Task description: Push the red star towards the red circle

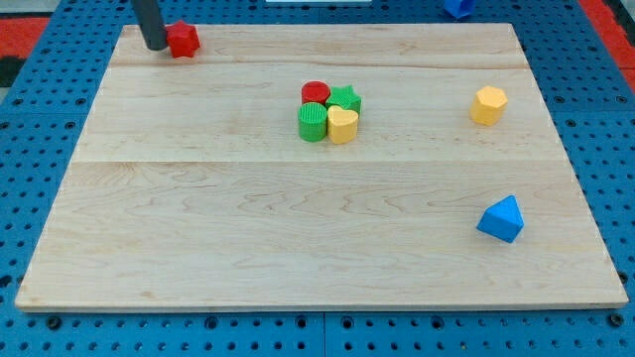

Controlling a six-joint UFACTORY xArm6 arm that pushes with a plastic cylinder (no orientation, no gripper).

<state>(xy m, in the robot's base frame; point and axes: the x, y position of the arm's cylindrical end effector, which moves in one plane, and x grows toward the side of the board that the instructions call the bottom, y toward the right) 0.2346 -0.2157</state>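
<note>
The red star lies near the top left corner of the wooden board. My tip stands just to the star's left, touching or almost touching it. The red circle sits near the board's middle, in a tight cluster with a green star, a green circle and a yellow heart. The red circle is well to the right of and below the red star.
A yellow hexagon block sits at the right. A blue triangle block lies at the lower right. A blue object shows off the board at the view's top right.
</note>
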